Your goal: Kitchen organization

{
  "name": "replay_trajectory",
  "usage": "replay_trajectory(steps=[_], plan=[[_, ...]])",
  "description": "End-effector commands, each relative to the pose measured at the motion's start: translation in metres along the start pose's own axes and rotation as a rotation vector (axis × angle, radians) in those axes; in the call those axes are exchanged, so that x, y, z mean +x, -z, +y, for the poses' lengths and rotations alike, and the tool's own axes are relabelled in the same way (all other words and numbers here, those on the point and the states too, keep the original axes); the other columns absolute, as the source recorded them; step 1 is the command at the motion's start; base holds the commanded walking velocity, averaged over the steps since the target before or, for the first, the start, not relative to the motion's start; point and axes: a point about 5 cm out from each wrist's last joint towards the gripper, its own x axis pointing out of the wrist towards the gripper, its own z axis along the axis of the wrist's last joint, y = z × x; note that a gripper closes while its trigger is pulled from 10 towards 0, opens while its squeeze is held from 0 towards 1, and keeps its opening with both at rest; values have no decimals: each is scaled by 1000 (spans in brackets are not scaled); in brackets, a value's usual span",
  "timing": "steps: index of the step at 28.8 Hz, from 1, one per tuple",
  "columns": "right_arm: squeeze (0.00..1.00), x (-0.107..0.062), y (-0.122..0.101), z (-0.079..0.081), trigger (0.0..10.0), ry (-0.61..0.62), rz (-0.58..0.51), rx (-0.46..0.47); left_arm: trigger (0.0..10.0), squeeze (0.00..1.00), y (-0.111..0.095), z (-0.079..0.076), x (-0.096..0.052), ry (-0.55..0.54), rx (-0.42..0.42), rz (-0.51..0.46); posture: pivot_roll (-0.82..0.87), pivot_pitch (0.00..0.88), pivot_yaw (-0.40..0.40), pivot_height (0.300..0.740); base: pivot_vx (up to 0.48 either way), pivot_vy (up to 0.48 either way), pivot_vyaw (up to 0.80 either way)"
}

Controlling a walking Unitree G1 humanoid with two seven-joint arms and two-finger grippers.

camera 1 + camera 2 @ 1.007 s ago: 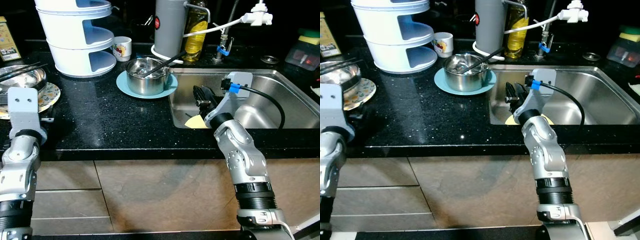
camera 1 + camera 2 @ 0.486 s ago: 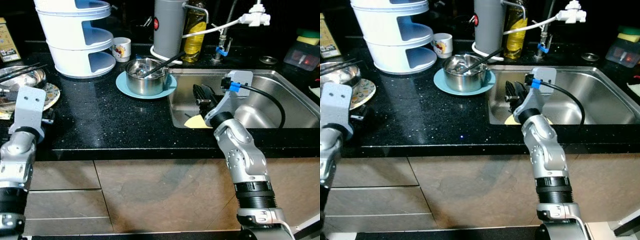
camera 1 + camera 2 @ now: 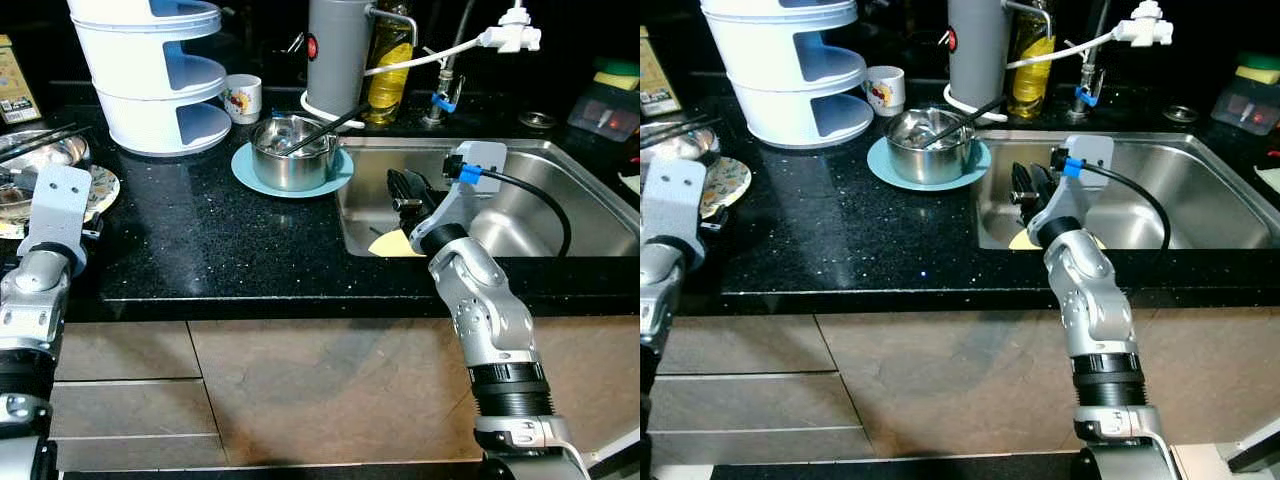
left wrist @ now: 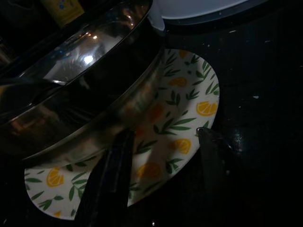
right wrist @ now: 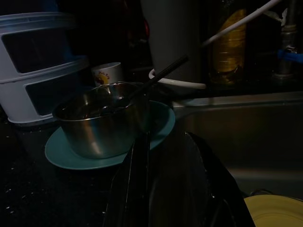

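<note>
1. Head views: left gripper (image 3: 88,232) at worktop (image 3: 220,250) edge, by lemon plate (image 3: 100,190) at 9 o'clock; right gripper (image 3: 405,190) over sink (image 3: 580,200).
2. Left wrist: fingers (image 4: 111,179) spread, empty, straddling plate rim under steel bowl (image 4: 71,94).
3. Right wrist: fingers (image 5: 137,189) near-closed, empty; steel pot (image 5: 102,120) on teal plate (image 5: 61,153) beyond at 11 o'clock.

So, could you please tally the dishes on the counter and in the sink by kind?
Steel bowls: 3
Plates: 3, teal, lemon-patterned, yellow
Cups: 1
Total: 7
</note>
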Motion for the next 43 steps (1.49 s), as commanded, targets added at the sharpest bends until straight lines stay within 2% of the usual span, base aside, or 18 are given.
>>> replay_trajectory(steps=[1, 2, 4, 5, 7, 8, 10, 11, 12, 14, 15, 23, 24, 25, 27, 28, 33, 43], plan=[[0, 1, -3, -3, 10000, 11, -5, -7, 8627, 0, 17, -1, -3, 26, 34, 66, 39, 206, -28, 740, 0, 0, 0], [0, 1, -3, -3, 10000, 11, -5, -7, 8627, 0, 18, -2, -3, 32, 37, 68, 39, 207, -29, 740, 0, 0, 0], [0, 1, -2, -3, 10000, 12, -3, -8, 3686, 0, 20, -4, -4, 42, 35, 73, 39, 207, -29, 740, 0, 0, 0], [0, 1, -2, -3, 10000, 12, -3, -7, 2706, 0, 21, -5, -4, 44, 34, 73, 38, 207, -29, 740, 0, 0, 0], [0, 1, -2, -4, 10000, 12, -3, -8, 2784, 0, 22, -5, -5, 46, 33, 75, 38, 207, -29, 740, 0, 0, 0], [0, 1, -2, -4, 10000, 13, -2, -8, 5490, 0, 23, -6, -5, 47, 34, 79, 38, 207, -29, 740, 0, 0, 0], [0, 1, -2, -4, 10000, 13, -2, -8, 5843, 0, 24, -6, -5, 52, 34, 82, 38, 207, -29, 740, 0, 0, 0], [0, 1, -2, -4, 10000, 13, -1, -9, 980, 0, 26, -8, -5, 58, 34, 86, 38, 208, -30, 740, 0, 0, 0], [0, 1, -2, -4, 10000, 14, -1, -10, 980, 0, 26, -8, -5, 60, 34, 87, 38, 208, -30, 740, 0, 0, 0], [0, 2, -2, -4, 10000, 14, 0, -11, 9490, 0, 27, -8, -6, 59, 39, 93, 38, 208, -30, 740, 0, 0, 0], [0, 2, -2, -4, 10000, 14, 0, -11, 10000, 0, 27, -8, -6, 59, 39, 94, 38, 208, -30, 740, 0, 0, 0], [0, 2, -2, -4, 10000, 15, 1, -13, 10000, 0, 30, -11, -6, 68, 39, 104, 38, 208, -29, 740, 0, 0, 0], [0, 2, -2, -4, 10000, 15, 1, -13, 8471, 0, 31, -11, -6, 69, 39, 104, 38, 208, -29, 740, 0, 0, 0], [0, 2, -2, -4, 10000, 15, 1, -13, 8471, 0, 31, -11, -6, 69, 39, 104, 38, 208, -29, 740, 0, 0, 0], [0, 2, -2, -5, 10000, 16, 2, -13, 941, 0, 31, -12, -7, 76, 40, 106, 38, 208, -29, 740, 0, 0, 0], [0, 2, -2, -5, 10000, 16, 2, -13, 0, 0, 31, -13, -7, 81, 42, 106, 38, 208, -29, 740, 0, 0, 0], [0, 2, -2, -5, 10000, 17, 2, -12, 0, 0, 30, -18, -7, 111, 46, 94, 39, 207, -28, 740, 0, 0, 0], [0, 3, -3, -5, 10000, 21, -4, -9, 0, 0, 0, -51, -11, 293, -88, -52, 41, 204, -28, 740, 0, 0, 0]])
